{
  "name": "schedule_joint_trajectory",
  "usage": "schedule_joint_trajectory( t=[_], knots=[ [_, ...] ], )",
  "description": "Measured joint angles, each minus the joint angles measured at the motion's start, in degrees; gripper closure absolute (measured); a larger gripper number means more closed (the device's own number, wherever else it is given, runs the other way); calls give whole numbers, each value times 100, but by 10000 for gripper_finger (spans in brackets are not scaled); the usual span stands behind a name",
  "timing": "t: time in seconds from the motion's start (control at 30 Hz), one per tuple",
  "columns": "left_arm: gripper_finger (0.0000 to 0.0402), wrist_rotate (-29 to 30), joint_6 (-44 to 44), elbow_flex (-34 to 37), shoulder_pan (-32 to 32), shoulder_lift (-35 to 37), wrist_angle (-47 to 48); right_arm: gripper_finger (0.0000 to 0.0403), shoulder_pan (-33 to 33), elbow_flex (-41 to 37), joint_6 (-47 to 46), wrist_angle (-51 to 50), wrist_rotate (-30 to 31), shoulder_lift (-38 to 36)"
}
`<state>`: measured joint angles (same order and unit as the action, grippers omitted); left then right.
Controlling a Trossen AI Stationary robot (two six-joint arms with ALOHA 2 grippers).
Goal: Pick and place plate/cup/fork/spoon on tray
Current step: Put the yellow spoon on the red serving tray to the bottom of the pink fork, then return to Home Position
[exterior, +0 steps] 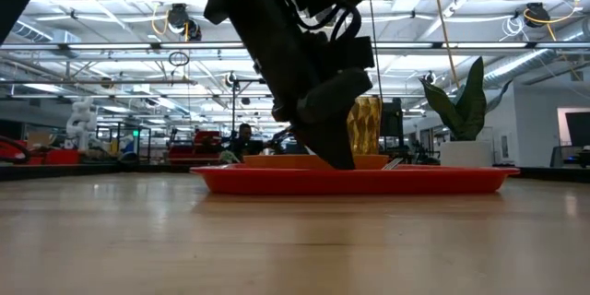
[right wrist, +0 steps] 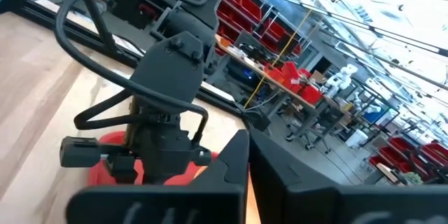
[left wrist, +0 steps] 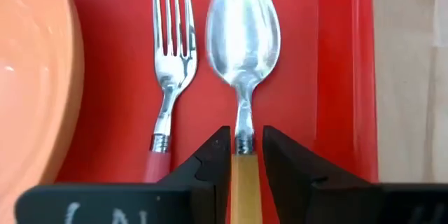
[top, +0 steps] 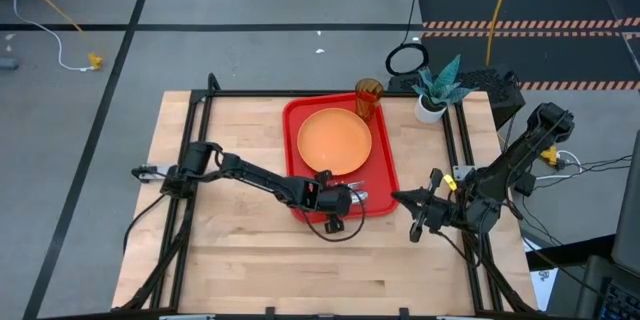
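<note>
The red tray (top: 386, 175) lies at the table's far middle. The orange plate (top: 334, 140) lies on it, and the amber cup (top: 368, 98) stands at the tray's far right corner. The fork (left wrist: 171, 42) and the spoon (left wrist: 243, 35) lie side by side on the tray floor, between the plate (left wrist: 28, 77) and the tray's rim (left wrist: 336, 56). My left gripper (top: 352, 198) is low over the tray's near middle part, shut on the spoon. My right gripper (top: 408, 210) is shut and empty, right of the tray. My left gripper (left wrist: 245, 155) pinches the spoon's orange handle (left wrist: 245, 171) between its two fingers, at the end where the handle meets the metal neck. The fingers lie along the spoon. The spoon's bowl lies flat on the tray floor, parallel to the fork.
A white pot with a teal plant (top: 432, 100) stands at the table's far right, beside the cup. A black frame runs along the table's edges. Bare wood lies left of and in front of the tray.
</note>
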<state>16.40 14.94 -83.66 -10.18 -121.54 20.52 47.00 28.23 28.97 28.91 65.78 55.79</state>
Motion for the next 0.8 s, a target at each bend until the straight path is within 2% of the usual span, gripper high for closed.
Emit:
schedule_joint_trajectory(
  t=[0.4, 0.57, 0.8],
  knots=[
    [310, 0, -110, 0, -4, 6, -55, 402, 0, 0, -46, 2, 2, 0],
    [309, 0, -107, 2, -7, 258, -64, 403, -82, 2, -258, 120, -25, 0],
    [309, 15, -200, 2, -133, 937, 144, 403, -406, 2, -432, 252, -944, -31]
  ],
)
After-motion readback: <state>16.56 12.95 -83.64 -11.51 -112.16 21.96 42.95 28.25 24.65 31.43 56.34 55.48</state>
